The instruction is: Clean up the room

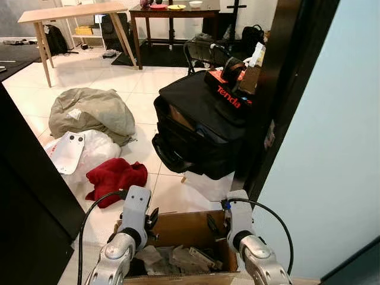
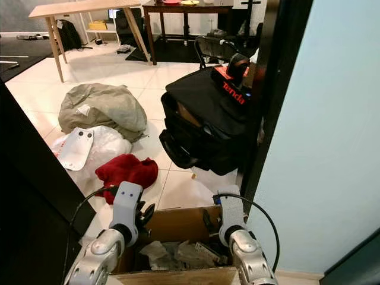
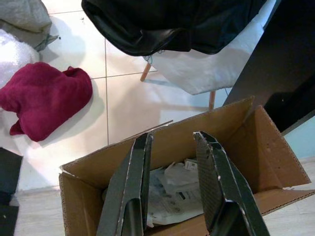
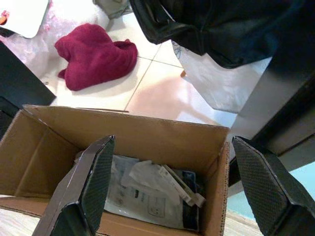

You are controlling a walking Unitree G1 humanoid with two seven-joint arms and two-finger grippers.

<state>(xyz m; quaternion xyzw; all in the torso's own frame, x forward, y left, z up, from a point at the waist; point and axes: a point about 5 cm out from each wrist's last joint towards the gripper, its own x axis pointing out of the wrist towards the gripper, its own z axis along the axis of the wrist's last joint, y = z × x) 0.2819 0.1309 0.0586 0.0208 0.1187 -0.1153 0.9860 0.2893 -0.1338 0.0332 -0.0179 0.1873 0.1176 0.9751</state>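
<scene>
An open cardboard box [image 1: 181, 224] stands on the floor right below me, with crumpled paper and plastic packaging [image 4: 147, 189] inside. My left gripper [image 3: 172, 140] hovers over the box's left part, open and holding nothing. Above the right part my right gripper [image 4: 172, 145] is spread wide open, also with nothing in it. Beyond the box, to the left, a dark red cloth [image 1: 116, 178] lies on the white tiles. Farther left sits a white plastic bag [image 1: 98, 148] with a flat white piece [image 1: 67, 152] on it, and behind that a grey-green heap of fabric [image 1: 92, 110].
A black bag [image 1: 199, 127] rests on a chair just past the box, with a red and black Tenda package [image 1: 228, 95] on top. A dark door frame [image 1: 279, 89] rises on the right, a dark panel [image 1: 24, 196] on the left. Tables [image 1: 71, 12] stand at the back.
</scene>
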